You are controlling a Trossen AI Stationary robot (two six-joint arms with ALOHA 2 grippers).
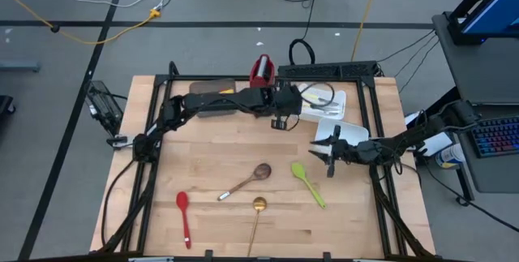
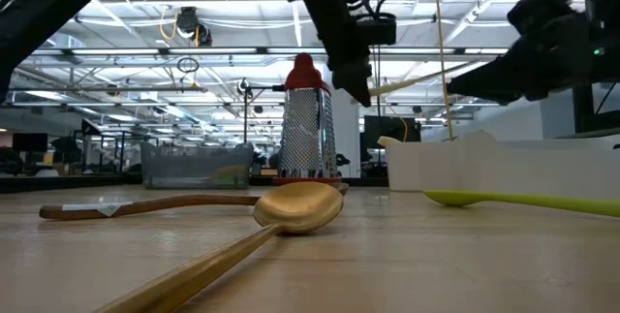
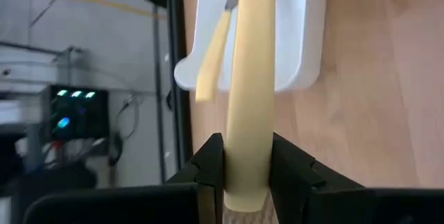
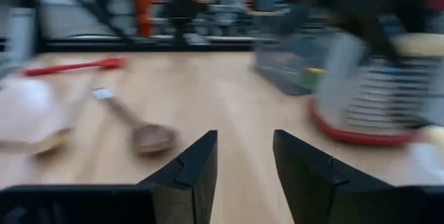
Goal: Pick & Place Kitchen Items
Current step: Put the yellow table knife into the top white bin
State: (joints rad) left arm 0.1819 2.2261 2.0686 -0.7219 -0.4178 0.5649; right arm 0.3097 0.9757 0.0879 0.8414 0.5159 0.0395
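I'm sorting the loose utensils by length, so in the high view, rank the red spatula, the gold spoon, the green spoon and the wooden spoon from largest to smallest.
1. Green spoon, red spatula and wooden spoon: they look much alike in length, too close to rank.
2. Gold spoon: unsure, since its handle runs toward the table's near edge and its end is hard to make out.

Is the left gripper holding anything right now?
Yes. The left gripper is shut on a pale yellow handle, which sits clamped between both fingers and reaches out over the white tray.
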